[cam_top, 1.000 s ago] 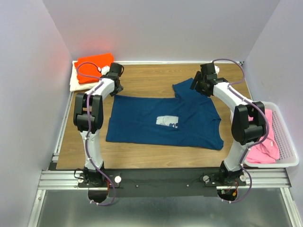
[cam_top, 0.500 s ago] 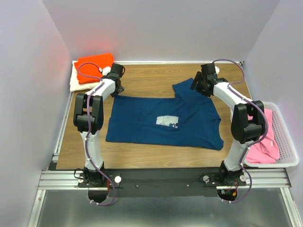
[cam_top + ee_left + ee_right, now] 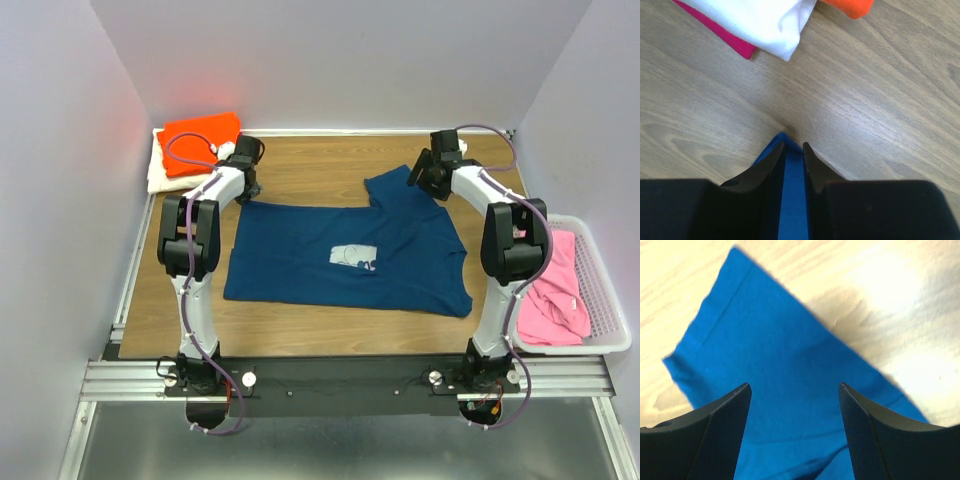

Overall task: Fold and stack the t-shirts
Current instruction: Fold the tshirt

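navy t-shirt (image 3: 791, 200) corner, between left end effector (image 3: 793, 145) fingertips

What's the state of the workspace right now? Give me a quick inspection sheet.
Surface: wooden table, no spills seen.
Job's things: navy t-shirt spread flat mid-table; orange t-shirt on cream-white t-shirt at the far left corner, red t-shirt peeking from under; pink t-shirt in white basket at right.
Clutter: nothing seen.
Grippers: left gripper jaws narrow astride the navy shirt's far-left corner, grip unclear; right gripper open over its far sleeve.
Cables: purple cables looped along both arms, off the cloth.
Surroundings: plain walls on three sides; metal rail at the near edge.
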